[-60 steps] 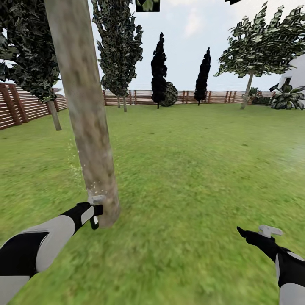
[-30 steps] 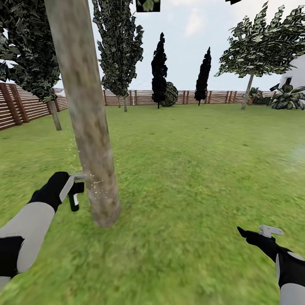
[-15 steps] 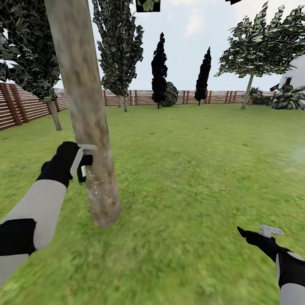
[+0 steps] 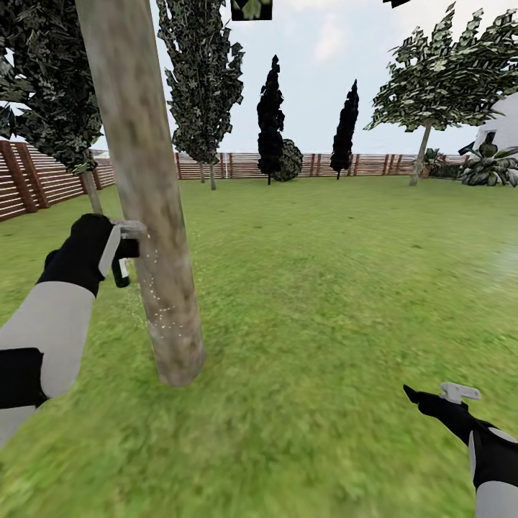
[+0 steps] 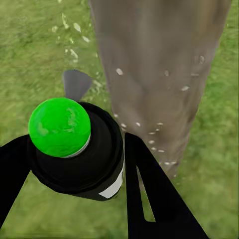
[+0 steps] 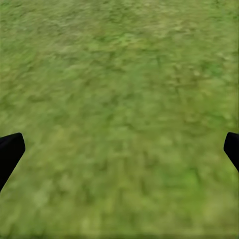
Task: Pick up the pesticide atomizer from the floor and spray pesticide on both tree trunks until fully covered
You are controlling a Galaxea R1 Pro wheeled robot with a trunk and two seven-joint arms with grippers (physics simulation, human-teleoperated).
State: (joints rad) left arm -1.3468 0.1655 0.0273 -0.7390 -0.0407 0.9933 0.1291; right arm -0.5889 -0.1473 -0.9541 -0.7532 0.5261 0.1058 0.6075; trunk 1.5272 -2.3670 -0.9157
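left pincer (image 4: 121,253): I've got it clamped on the pesticide atomizer (image 5: 74,149), held up right beside the near tree trunk (image 4: 147,208)
right pincer (image 4: 439,397): fingers wide apart, low over the lawn (image 4: 331,288)
pesticide (image 5: 157,134): whitish specks on the bark
fence (image 4: 237,165): far back

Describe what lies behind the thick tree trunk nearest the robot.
Behind the trunk you can see lawn, a slatted wooden fence and darker trees. The trunk covers a strip of grass and fence directly behind it, so whatever stands there cannot be seen.
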